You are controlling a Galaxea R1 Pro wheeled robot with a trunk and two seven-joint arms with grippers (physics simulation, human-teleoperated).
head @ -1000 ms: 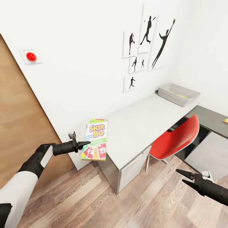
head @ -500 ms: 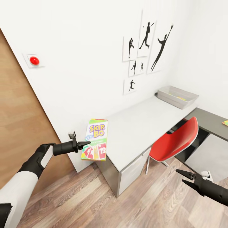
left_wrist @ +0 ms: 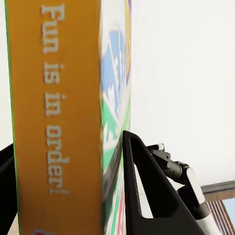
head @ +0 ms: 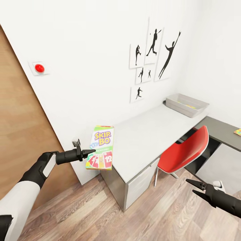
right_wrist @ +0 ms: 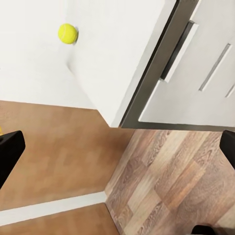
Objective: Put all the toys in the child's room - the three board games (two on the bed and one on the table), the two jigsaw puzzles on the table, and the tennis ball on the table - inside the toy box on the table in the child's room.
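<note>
My left gripper (head: 89, 152) is clamped on the SKIP-BO board game (head: 100, 147), gripping it near the middle of one long edge and holding it upright in the air in front of the near end of the table (head: 147, 134). In the left wrist view the box (left_wrist: 63, 117) sits between my two fingers (left_wrist: 147, 191), its orange side panel reading "Fun is in order!".

My right gripper (head: 194, 187) hangs low over the wood plank floor (head: 160, 214) with its jaws parted and nothing between them. In the right wrist view its fingers (right_wrist: 10, 152) stand wide apart at the frame edges; beyond them lie floor planks, grey drawer fronts (right_wrist: 196, 73) and the tennis ball (right_wrist: 67, 33) — a small yellow-green ball on a pale surface. I cannot tell from this view which surface that is.

Next out, the red-and-white swivel chair (head: 185, 150) is tucked against the table's front edge. The long pale top is bare along its middle stretch.

At the table's far end — against the corner of the white walls — sits the toy box (head: 186, 104), a shallow light grey bin with some coloured content just visible inside; what it is I cannot make out. A coloured flat item (head: 238, 132) rests on the lower dark grey unit (head: 221, 129), at the picture's edge.

On the wall are the black sports-silhouette pictures (head: 154, 57) and a red dome button (head: 39, 68) beside the wooden door (head: 20, 134).
</note>
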